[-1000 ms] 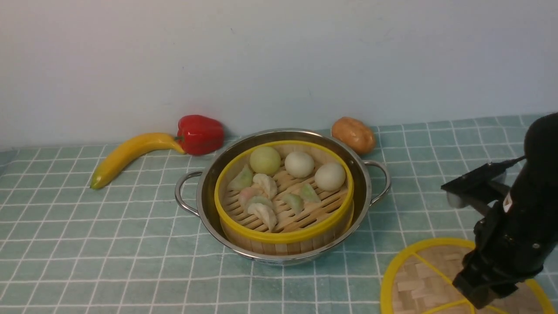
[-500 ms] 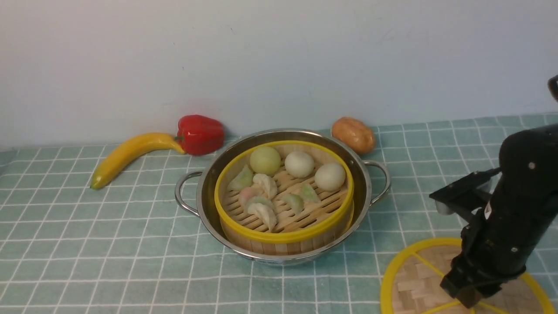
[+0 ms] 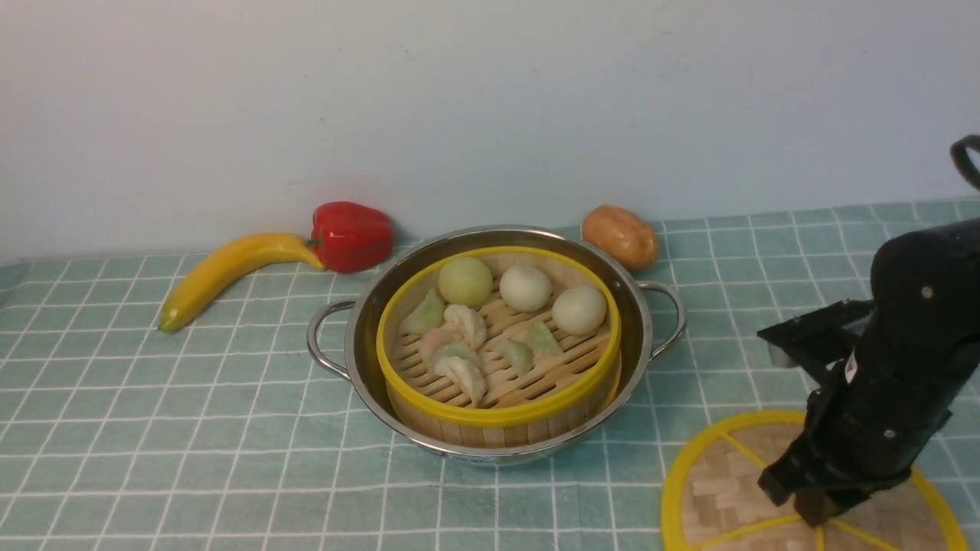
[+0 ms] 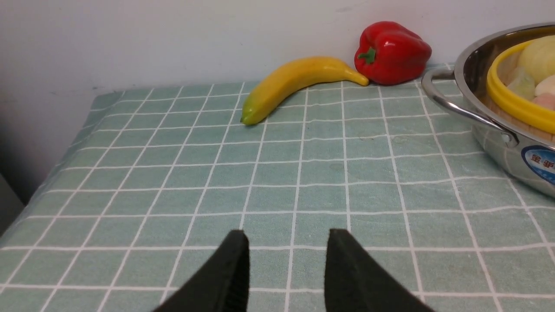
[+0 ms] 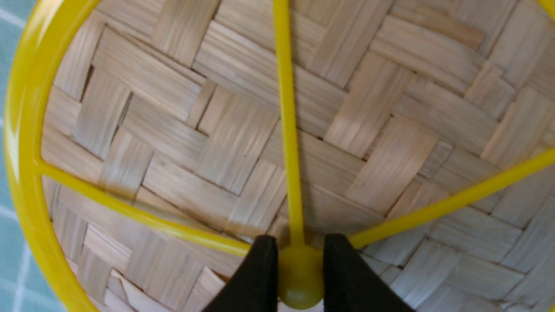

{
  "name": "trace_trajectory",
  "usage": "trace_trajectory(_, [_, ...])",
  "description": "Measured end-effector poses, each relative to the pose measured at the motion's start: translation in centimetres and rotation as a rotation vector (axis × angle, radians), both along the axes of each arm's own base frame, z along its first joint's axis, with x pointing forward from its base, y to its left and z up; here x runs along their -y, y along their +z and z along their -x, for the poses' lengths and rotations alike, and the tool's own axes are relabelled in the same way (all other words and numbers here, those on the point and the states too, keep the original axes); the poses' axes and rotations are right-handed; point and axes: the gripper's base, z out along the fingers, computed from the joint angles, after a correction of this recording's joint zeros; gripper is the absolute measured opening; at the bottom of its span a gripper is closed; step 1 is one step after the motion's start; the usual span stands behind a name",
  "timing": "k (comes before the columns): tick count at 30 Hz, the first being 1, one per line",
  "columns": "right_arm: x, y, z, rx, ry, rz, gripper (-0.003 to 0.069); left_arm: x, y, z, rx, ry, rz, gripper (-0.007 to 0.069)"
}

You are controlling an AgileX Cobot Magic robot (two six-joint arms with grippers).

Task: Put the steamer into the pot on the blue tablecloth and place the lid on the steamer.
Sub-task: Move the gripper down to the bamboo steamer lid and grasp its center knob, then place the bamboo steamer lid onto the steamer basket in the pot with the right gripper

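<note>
Right wrist view: right pincer (image 5: 299,239) snug on lid (image 5: 243,143) hub (image 5: 300,279), inside rim (image 5: 21,130)

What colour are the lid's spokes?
Yellow; the lid shows best in the right wrist view.

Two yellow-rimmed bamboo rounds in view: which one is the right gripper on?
The lid, the flat spoked disc on the cloth; the right gripper pinches its hub. The steamer is the deeper, food-filled one in the pot.
</note>
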Motion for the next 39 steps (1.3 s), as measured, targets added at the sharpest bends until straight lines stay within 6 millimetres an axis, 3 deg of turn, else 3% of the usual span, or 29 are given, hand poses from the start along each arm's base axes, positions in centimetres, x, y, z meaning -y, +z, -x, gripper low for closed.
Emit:
trace_trajectory(3, [-0.2, 3.6, 0.0, 0.206, -0.033, -0.085, 0.0148, 0.0, 0.0, 0.0, 0.000, 0.000, 0.000, 0.0243])
trace_trajectory(7, [-0.7, 9.2, 1.0, 0.425, 0.063, -0.155, 0.0148, 0.0, 0.0, 0.0, 0.000, 0.000, 0.000, 0.0243])
trace_trajectory(11, [-2.3, 12.3, 1.3, 0.513, 0.128, -0.232, 0.0148, 0.0, 0.0, 0.0, 0.000, 0.000, -0.004, 0.0243])
trace_trajectory(15, [-5.7, 13.9, 0.5, 0.579, 0.262, -0.288, 0.0148, 0.0, 0.0, 0.0, 0.001, 0.001, -0.008, 0.0243])
trace_trajectory(17, [-7.3, 14.1, 0.0, 0.596, 0.323, -0.300, 0.0148, 0.0, 0.0, 0.0, 0.001, 0.001, -0.008, 0.0243])
trace_trajectory(18, [-9.4, 13.8, -0.9, 0.606, 0.380, -0.309, 0.0148, 0.0, 0.0, 0.0, 0.002, 0.001, -0.009, 0.0243])
trace_trajectory(20, [-11.3, 13.5, -1.9, 0.625, 0.418, -0.320, 0.0148, 0.0, 0.0, 0.0, 0.002, 0.001, -0.009, 0.0243])
trace_trajectory(25, [-14.3, 11.4, -5.0, 0.625, 0.451, -0.314, 0.0148, 0.0, 0.0, 0.0, 0.002, 0.001, -0.009, 0.0243])
trace_trajectory(31, [-15.6, 9.3, -7.1, 0.615, 0.471, -0.276, 0.0148, 0.0, 0.0, 0.0, 0.001, 0.001, -0.011, 0.0243])
trace_trajectory(39, [-16.1, 8.3, -7.9, 0.644, 0.514, -0.258, 0.0148, 0.0, 0.0, 0.0, 0.001, 0.001, -0.011, 0.0243])
